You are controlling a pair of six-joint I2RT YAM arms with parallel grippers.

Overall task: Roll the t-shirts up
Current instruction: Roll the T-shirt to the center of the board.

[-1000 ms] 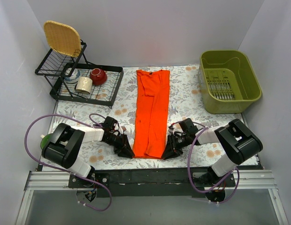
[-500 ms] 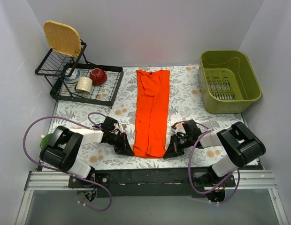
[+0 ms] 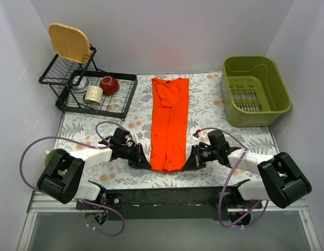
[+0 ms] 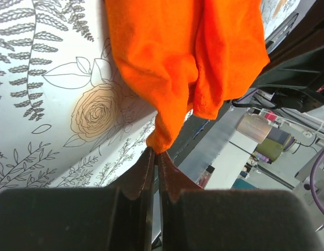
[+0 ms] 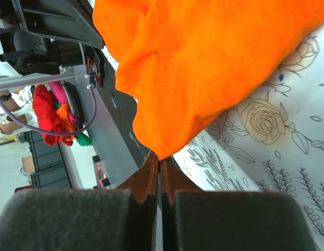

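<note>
Two near corners of the plain orange-red, thin-fabric t-shirt (image 3: pixel 170 120) are pinched. The left gripper (image 4: pixel 155 153) has its fingers pressed together on one corner, right at their tips; the right gripper (image 5: pixel 159 158) clamps the other likewise. Beyond the fingertips the shirt lies as a long strip on the floral-printed tablecloth (image 3: pixel 209 99).
</note>
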